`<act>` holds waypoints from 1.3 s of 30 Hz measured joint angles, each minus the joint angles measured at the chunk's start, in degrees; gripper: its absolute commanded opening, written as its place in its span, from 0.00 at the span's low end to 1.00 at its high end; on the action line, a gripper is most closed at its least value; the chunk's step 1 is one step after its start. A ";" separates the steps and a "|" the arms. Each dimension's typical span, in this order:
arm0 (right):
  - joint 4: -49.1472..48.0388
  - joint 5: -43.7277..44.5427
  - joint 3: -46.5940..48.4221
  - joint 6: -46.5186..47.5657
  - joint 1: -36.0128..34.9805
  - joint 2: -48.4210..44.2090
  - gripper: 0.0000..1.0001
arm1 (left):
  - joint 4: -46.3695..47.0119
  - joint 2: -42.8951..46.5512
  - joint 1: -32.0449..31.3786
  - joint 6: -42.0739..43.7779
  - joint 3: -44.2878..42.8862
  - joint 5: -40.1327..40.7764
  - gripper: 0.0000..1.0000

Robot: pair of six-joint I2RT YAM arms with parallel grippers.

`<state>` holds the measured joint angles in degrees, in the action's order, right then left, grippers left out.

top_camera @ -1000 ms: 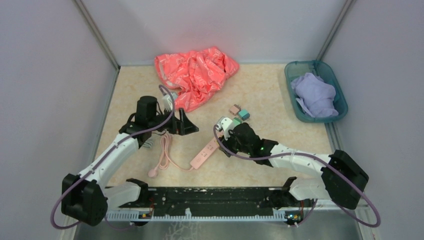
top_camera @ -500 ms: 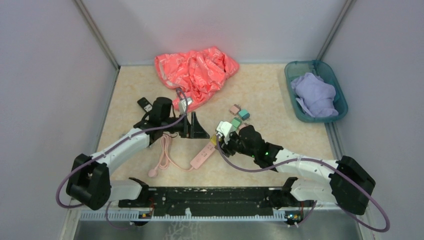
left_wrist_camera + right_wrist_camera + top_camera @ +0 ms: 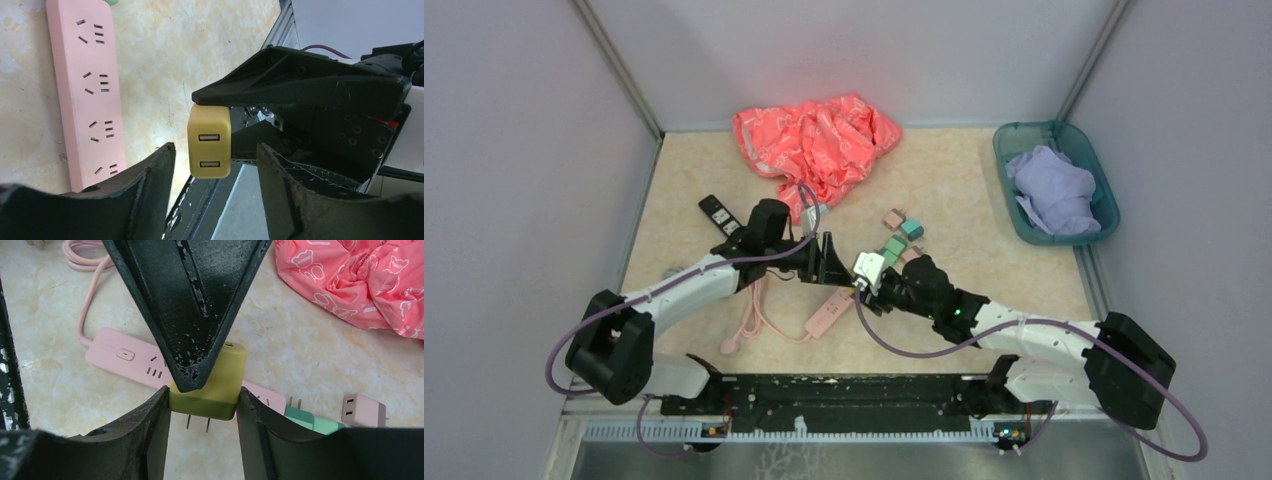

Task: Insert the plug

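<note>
Well above the mottled beige tabletop (image 3: 964, 190), beside the pink power strip (image 3: 85, 90), the right gripper (image 3: 202, 407) clamps the yellow plug (image 3: 220, 385), with 2 prongs down and 2 USB ports showing. The left gripper (image 3: 215, 150) straddles it, jaws apart and not touching. Lilac walls (image 3: 844, 50) surround the table.

beige table (image 3: 964, 180) carries pink power strip (image 3: 829, 312), coral bag (image 3: 816, 150), teal bin (image 3: 1008, 170), small plugs (image 3: 904, 224), black strip (image 3: 717, 212).

The left gripper (image 3: 214, 150) brackets the yellow plug (image 3: 209, 142), leaving narrow gaps; the pink strip (image 3: 87, 90) has bare sockets; spare plugs (image 3: 362, 411) crowd the end away from its cord.
</note>
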<state>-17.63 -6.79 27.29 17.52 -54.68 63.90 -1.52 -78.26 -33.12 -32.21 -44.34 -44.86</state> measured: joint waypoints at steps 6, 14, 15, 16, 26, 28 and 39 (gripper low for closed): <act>-0.37 0.11 -0.09 0.79 -0.46 0.00 0.27 | 1.64 -1.18 -0.17 -1.60 0.00 0.66 0.46; -0.76 1.36 -0.68 0.79 -0.76 0.00 0.42 | 3.06 -2.25 -0.92 -2.29 0.00 1.01 0.14; -0.76 1.53 -0.68 0.70 -0.79 0.00 0.46 | 3.10 -2.25 -0.92 -2.29 0.00 1.11 0.12; -0.79 1.70 -0.68 0.42 -0.79 0.00 0.50 | 3.15 -2.25 -0.92 -2.29 0.00 1.31 0.10; -0.52 7.54 -0.72 -9.27 -0.96 -0.35 0.76 | -3.04 -2.21 -2.38 2.29 -2.89 11.02 0.03; 0.31 8.50 -0.72 -12.85 -0.61 -0.87 0.77 | -4.72 -2.19 -2.95 3.69 -4.02 13.79 0.02; -0.61 8.70 -5.84 -36.28 6.03 -2.75 0.76 | -10.97 -2.21 -4.96 9.99 -8.61 27.17 0.01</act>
<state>-18.24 1.91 21.45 -18.76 -48.64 61.14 -12.49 -80.47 -38.09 -22.22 -52.95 -17.69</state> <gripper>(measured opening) 0.767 0.347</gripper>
